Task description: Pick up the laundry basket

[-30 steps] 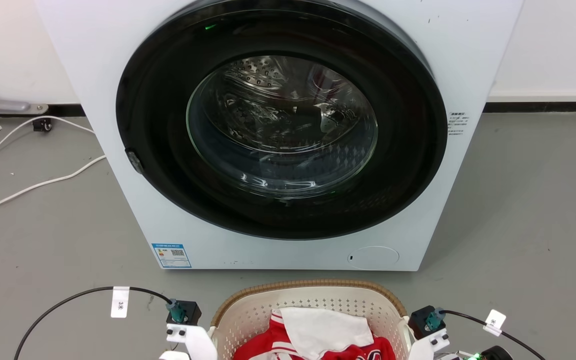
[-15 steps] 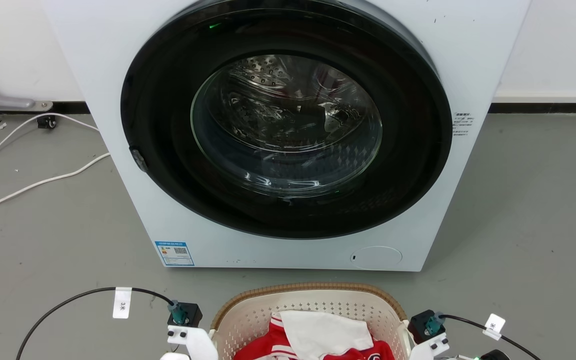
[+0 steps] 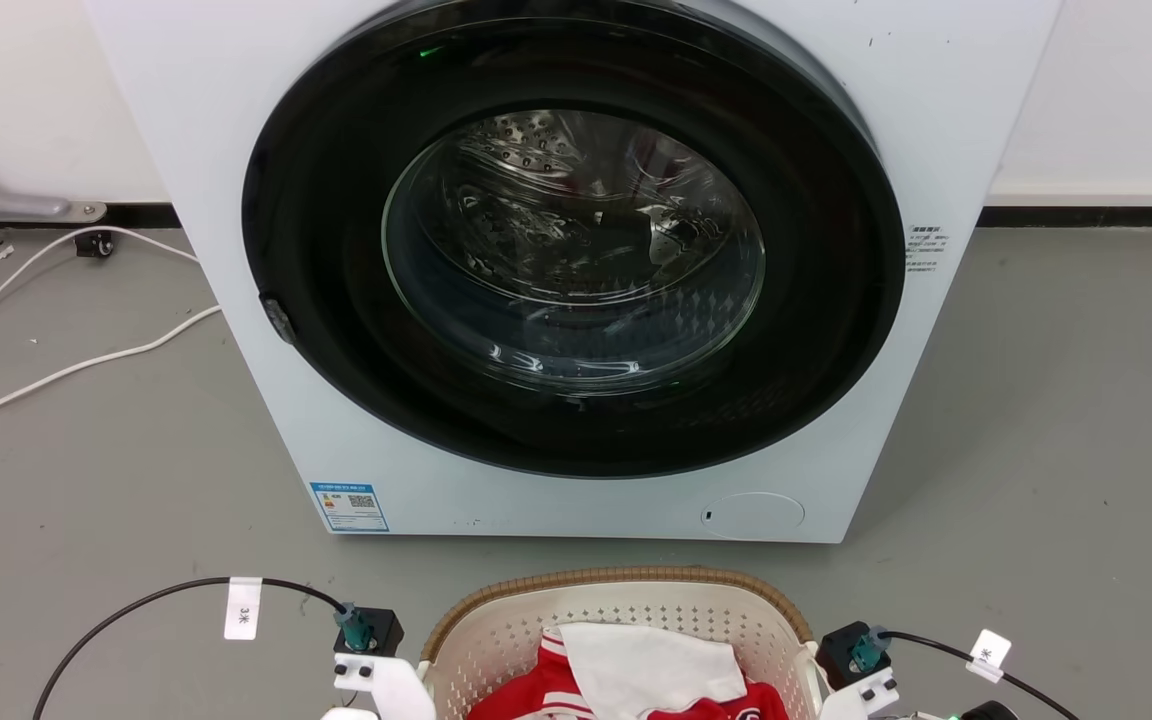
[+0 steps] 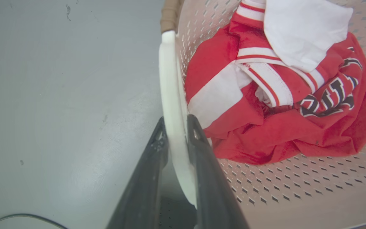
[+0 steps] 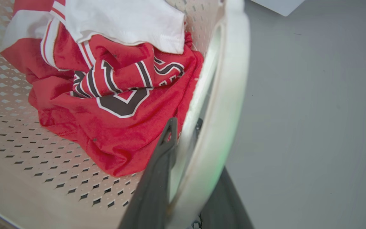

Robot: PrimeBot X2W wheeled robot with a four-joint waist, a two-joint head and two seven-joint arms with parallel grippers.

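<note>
The laundry basket [image 3: 616, 577], cream perforated plastic with a brown woven rim, sits at the bottom middle of the head view, in front of the washing machine. It holds a red and white jersey [image 4: 265, 136] and a white cloth [image 4: 300, 28]. My left gripper [image 4: 176, 130] is shut on the basket's white left handle [image 4: 170, 79], one dark finger on each side of it. My right gripper [image 5: 184, 127] is shut on the white right handle [image 5: 230, 79]; its outer finger is mostly hidden behind the handle. My wrists flank the basket in the head view.
A white front-loading washing machine [image 3: 556, 505] with its dark round door shut stands close behind the basket. White cables [image 3: 66, 370] lie on the grey floor at the left. Black cables [image 3: 136, 600] run from my wrists. Bare grey floor lies on both sides.
The whole head view has shifted slightly right and down since a second ago, so the camera moved. The basket and my wrists sit a little lower in the picture.
</note>
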